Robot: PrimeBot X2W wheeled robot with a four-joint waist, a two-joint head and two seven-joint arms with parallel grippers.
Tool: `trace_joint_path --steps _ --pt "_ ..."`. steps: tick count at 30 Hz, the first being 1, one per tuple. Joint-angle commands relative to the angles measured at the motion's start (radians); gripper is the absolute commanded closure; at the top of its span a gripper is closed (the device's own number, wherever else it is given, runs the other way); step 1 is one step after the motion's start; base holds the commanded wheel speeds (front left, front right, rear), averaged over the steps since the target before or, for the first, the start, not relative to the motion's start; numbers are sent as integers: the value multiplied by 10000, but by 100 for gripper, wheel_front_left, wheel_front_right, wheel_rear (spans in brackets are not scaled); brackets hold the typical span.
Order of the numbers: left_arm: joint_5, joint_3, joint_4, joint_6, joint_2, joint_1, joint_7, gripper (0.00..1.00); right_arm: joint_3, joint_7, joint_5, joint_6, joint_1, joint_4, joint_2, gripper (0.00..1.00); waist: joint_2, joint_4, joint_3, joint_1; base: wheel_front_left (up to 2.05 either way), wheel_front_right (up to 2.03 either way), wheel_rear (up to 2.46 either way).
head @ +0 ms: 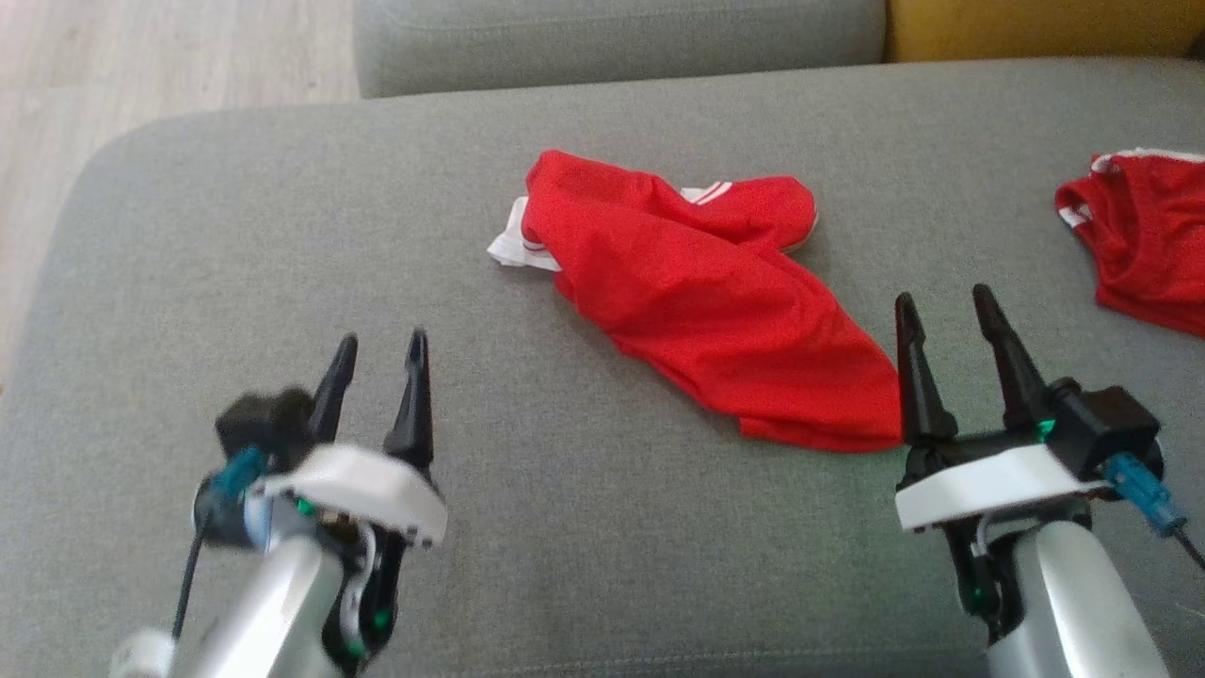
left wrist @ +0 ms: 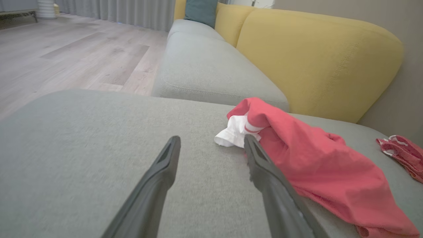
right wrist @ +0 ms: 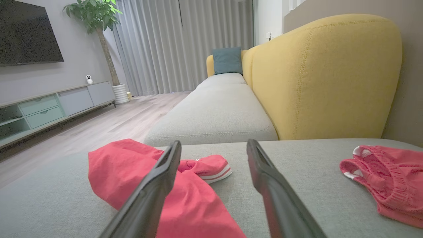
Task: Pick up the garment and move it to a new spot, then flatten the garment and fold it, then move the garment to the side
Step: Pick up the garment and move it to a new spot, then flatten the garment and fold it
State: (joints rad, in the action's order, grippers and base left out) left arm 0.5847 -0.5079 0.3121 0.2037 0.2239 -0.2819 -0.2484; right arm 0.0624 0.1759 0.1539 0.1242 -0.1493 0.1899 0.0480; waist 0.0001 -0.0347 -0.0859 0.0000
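Observation:
A crumpled red garment (head: 701, 297) with white trim lies in the middle of the grey sofa seat (head: 282, 245); a white sleeve end pokes out at its left. It also shows in the left wrist view (left wrist: 317, 168) and the right wrist view (right wrist: 132, 172). My left gripper (head: 378, 348) hovers open at the lower left, well short of the garment, holding nothing. My right gripper (head: 946, 306) stands open at the lower right, its left finger just beside the garment's near corner. In the wrist views the left gripper (left wrist: 211, 142) and the right gripper (right wrist: 214, 145) both show spread fingers.
A second red garment (head: 1144, 240) lies at the seat's right edge. Behind are another grey cushion (head: 612, 38) and a yellow backrest (head: 1045, 28). Wooden floor (head: 141, 66) lies off the left edge. A TV cabinet (right wrist: 49, 109) and plant (right wrist: 96, 19) stand far off.

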Motion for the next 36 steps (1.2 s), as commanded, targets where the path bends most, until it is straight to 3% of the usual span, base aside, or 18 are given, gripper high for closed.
trace_joint_path --steps 1,5,13,36 --pt "21 557 -678 177 290 98 -123 0 322 82 -10 65 -81 -292 22 0 -1 104 190 0 0 0 0" --pt "-261 1099 -1742 492 211 1184 -129 0 430 172 96 65 292 -248 22 0 -1 155 423 0 0 0 0" --pt "-967 1862 -2994 691 -103 2952 -132 0 509 273 255 65 663 -118 22 0 -1 215 712 0 0 0 0" --pt "-1470 2244 -3009 347 -452 3493 -133 0 681 254 297 65 686 194 22 0 -1 276 786 0 0 0 0"
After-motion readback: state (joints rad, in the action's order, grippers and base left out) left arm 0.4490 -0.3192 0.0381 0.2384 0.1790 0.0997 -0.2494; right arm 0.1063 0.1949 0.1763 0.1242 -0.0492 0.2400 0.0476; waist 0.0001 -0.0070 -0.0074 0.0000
